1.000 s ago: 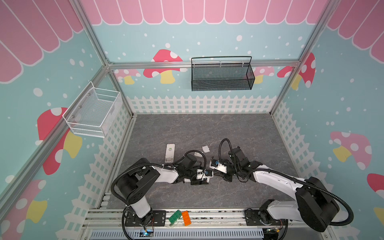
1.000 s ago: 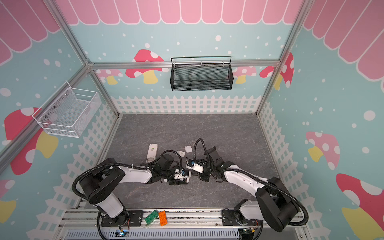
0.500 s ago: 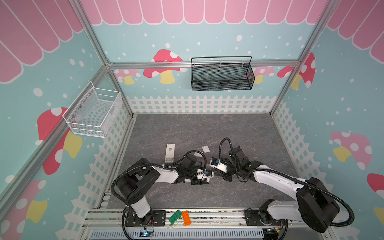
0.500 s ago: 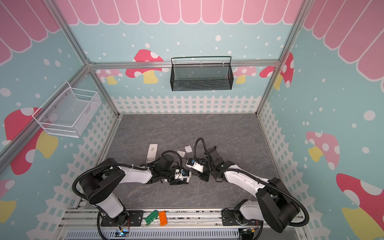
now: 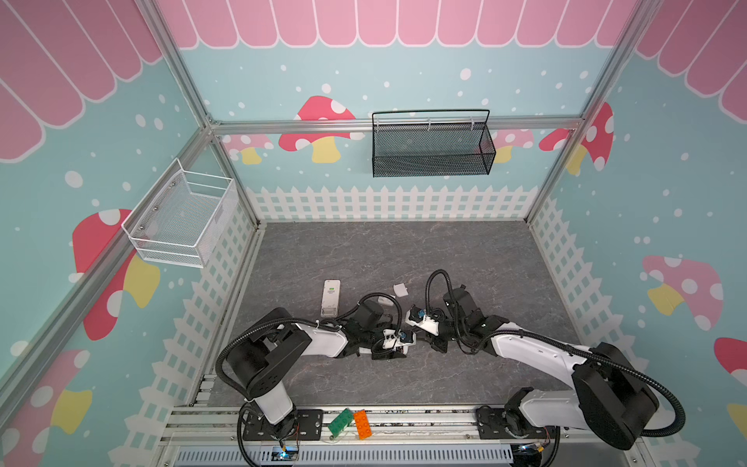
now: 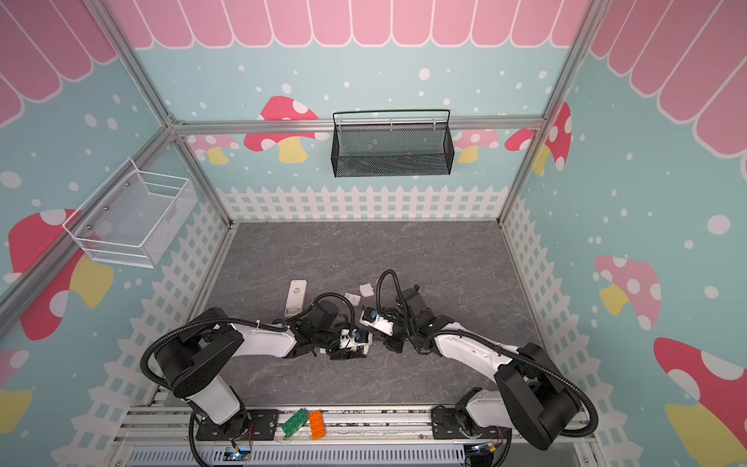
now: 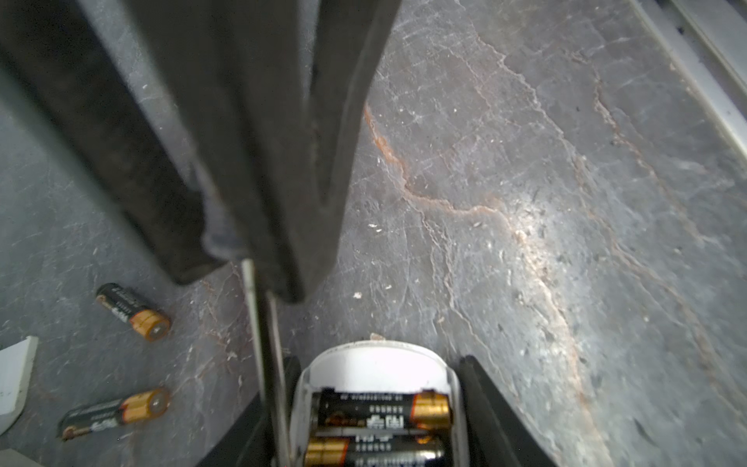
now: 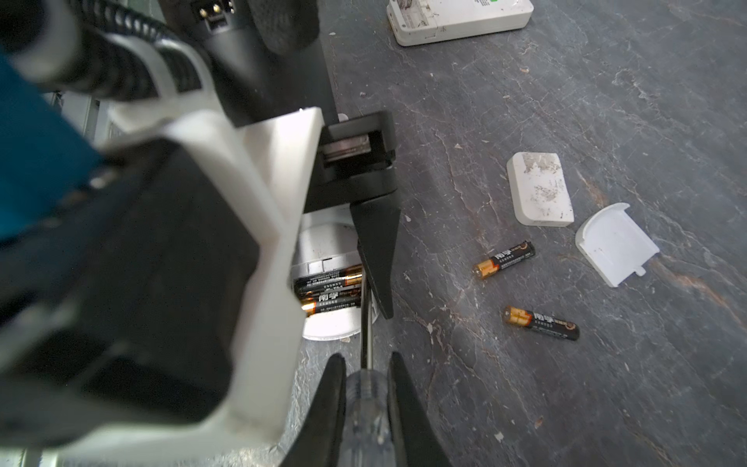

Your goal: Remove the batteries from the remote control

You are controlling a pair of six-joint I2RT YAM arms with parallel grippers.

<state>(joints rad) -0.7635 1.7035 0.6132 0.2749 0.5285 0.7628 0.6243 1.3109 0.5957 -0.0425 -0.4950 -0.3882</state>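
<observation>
- Little is changed over the last second: the left gripper is kept clamped on the white remote control.
- The right gripper is kept closed on the clear-handled screwdriver, whose tip is set just ahead of it at the compartment edge.
- Two seated batteries are seen between the left fingers; two loose batteries lie on the table beside them.
- Half the unloading is judged undone.

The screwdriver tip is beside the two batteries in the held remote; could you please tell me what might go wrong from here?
1. Prying could twist the remote out of the left gripper.
2. The screwdriver shaft, close beside a left finger and the batteries, may slip and jam.
3. A freed battery may roll across the table.
</observation>
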